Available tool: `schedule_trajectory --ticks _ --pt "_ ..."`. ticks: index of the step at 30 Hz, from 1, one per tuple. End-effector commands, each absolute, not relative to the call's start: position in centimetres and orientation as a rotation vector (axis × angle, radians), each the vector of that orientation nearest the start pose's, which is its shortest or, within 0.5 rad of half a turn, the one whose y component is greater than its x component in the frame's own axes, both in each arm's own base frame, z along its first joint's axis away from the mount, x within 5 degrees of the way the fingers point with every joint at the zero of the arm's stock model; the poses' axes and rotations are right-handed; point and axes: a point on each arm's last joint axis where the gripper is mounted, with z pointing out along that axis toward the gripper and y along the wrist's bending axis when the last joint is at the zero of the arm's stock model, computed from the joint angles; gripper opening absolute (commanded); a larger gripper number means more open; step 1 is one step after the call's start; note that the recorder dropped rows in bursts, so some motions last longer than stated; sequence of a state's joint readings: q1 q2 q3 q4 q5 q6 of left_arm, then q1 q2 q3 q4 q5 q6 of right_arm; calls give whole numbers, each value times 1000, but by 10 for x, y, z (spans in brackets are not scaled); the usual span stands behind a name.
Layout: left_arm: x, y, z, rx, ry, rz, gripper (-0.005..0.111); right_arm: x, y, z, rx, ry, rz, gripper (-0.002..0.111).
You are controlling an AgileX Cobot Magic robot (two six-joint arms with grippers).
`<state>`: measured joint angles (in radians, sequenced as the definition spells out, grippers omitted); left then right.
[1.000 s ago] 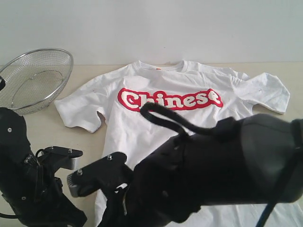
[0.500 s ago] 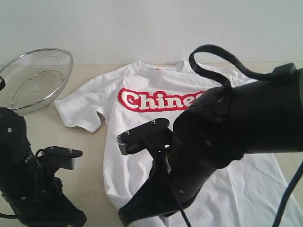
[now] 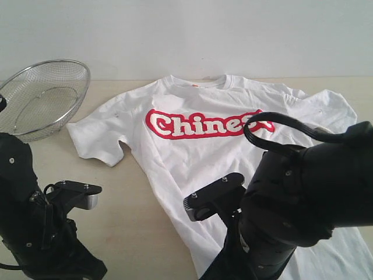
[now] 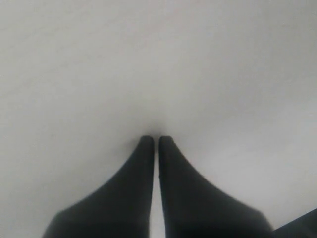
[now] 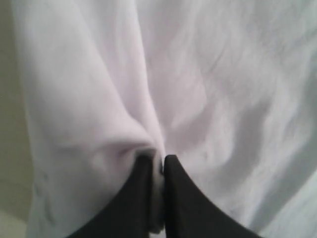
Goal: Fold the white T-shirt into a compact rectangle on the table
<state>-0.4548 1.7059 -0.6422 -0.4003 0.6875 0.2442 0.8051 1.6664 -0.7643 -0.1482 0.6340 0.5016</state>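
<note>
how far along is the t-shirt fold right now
Early. Done: no finished fold; the white T-shirt lies face up on the table, both sleeves spread. In hand: the right gripper is shut on a pinch of its fabric; the left gripper is shut and empty. Left: practically the whole fold into a rectangle.

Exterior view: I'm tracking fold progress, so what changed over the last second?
The right hand, pinching the white T-shirt, swept rightward in this view, dragging the shirt's lower left corner with it and baring more table. The left arm, mesh basket and the shirt's top stayed put.
</note>
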Motion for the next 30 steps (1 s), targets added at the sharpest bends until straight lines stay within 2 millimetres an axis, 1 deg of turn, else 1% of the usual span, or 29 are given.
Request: schedule_trajectory --ticks 1,4,6,7,10,11,12,14,16,18,21,23,27,30 --pt "197 -126 118 576 3148 -436 4 189 180 144 -600 2929 -33 0" --pt "199 -134 126 582 3113 -565 4 189 180 144 -597 2929 -33 0" --pt "203 -142 133 599 3083 -676 4 189 180 143 -605 2927 -36 6" --pt "205 -146 136 593 3066 -730 4 190 180 142 -614 2923 -42 12" --pt "211 -158 147 603 2990 -885 4 191 180 141 -628 2916 -52 36" --pt "213 -160 149 604 2970 -921 4 191 180 141 -633 2912 -54 42" --pt "213 -163 152 601 2951 -965 4 192 180 140 -640 2907 -60 45" --pt "214 -168 155 573 2947 -1050 4 193 180 140 -640 2891 -73 45" --pt "212 -173 157 574 2936 -1176 4 195 180 140 -663 2866 -80 45" --pt "212 -178 158 528 2914 -1291 4 197 180 140 -656 2850 -84 45" --pt "214 -184 158 452 2874 -1395 4 198 180 140 -667 2836 -94 45" --pt "216 -186 155 385 2852 -1460 4 199 179 141 -660 2831 -111 45" --pt "217 -194 148 267 2789 -1647 4 200 178 141 -651 2825 -132 45" --pt "218 -195 138 124 2782 -1700 4 200 178 141 -648 2825 -131 45"
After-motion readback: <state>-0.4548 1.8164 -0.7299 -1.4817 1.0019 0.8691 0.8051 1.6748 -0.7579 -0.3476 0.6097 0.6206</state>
